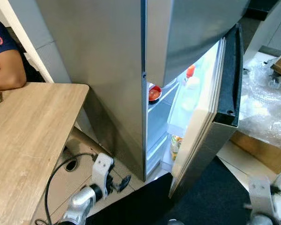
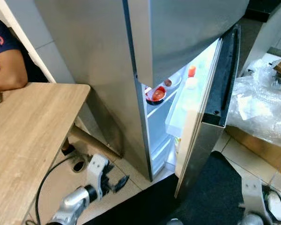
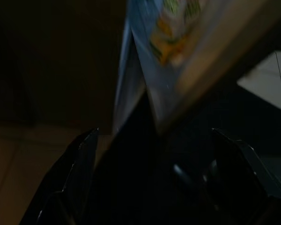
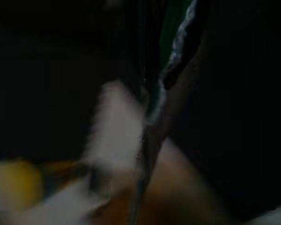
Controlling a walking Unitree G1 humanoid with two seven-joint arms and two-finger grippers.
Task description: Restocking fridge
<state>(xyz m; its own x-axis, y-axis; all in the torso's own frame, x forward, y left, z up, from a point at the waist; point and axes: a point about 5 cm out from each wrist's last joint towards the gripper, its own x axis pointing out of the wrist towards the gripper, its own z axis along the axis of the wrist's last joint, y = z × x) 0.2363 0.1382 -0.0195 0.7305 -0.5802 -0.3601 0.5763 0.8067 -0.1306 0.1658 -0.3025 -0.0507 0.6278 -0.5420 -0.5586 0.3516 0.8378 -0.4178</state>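
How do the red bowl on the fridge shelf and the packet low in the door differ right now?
The red bowl is wide and shallow; the packet is tall and stands upright. The bowl sits on an inner shelf high in the fridge; the packet stands in the bottom rack of the open door. The bowl looks red; the packet looks white with green and orange-yellow print. Both are inside the lit fridge.
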